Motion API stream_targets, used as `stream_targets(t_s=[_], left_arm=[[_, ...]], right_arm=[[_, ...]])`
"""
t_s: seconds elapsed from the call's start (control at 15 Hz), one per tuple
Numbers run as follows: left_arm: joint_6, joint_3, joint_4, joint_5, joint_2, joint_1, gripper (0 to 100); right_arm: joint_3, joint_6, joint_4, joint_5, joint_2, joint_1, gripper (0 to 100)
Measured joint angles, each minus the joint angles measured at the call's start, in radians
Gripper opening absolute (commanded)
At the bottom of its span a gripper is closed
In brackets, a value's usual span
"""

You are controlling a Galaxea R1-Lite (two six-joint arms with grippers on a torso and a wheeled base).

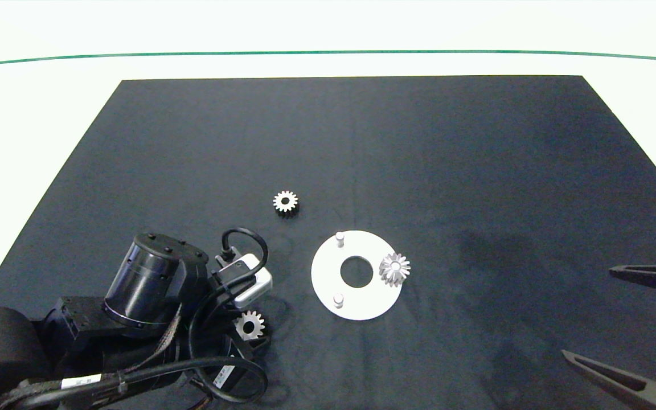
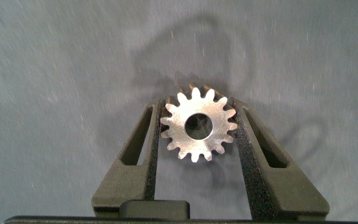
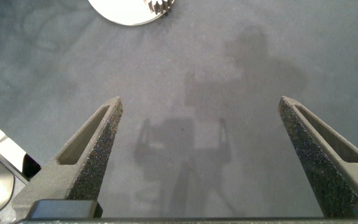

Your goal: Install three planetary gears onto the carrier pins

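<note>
A flat white disc [image 1: 328, 273] lies on the black mat, right of centre. Two bare carrier pins [image 1: 339, 236] [image 1: 337, 298] stand on its left side. One planetary gear [image 1: 394, 269] sits on the pin at its right rim. A second gear [image 1: 285, 201] lies loose on the mat, up and left of the disc. My left gripper [image 1: 248, 335] is at the lower left, shut on a third gear [image 2: 197, 124], which lies flat between the fingers [image 2: 143, 143]. My right gripper [image 1: 589, 313] hangs open at the right edge, with nothing between its fingers [image 3: 98, 134].
The black mat [image 1: 476, 171] covers most of a white table and has bare room behind and to the right of the disc. The right wrist view catches the disc's rim [image 3: 123, 14] and some of the mounted gear's teeth [image 3: 160, 6].
</note>
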State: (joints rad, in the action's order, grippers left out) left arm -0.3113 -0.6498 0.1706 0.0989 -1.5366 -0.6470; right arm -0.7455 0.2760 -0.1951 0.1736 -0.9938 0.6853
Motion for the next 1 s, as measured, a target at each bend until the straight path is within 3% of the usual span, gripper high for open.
stream_targets(t_s=[0.33,0.67,0.8,1.0], left_arm=[[0.051,-0.015,0.008,0.011,0.020,-0.059,19],[0.053,-0.068,-0.011,0.014,0.036,-0.109,19],[0.053,-0.130,-0.084,0.016,0.034,-0.126,19],[0.056,-0.220,-0.156,0.016,0.016,-0.155,19]], right_arm=[[0.000,0.000,0.000,0.000,0.001,0.000,100],[-0.002,0.001,0.000,0.000,0.008,0.000,100],[-0.006,0.004,0.002,0.000,0.017,0.000,100],[-0.008,0.045,0.000,0.000,0.041,0.000,100]])
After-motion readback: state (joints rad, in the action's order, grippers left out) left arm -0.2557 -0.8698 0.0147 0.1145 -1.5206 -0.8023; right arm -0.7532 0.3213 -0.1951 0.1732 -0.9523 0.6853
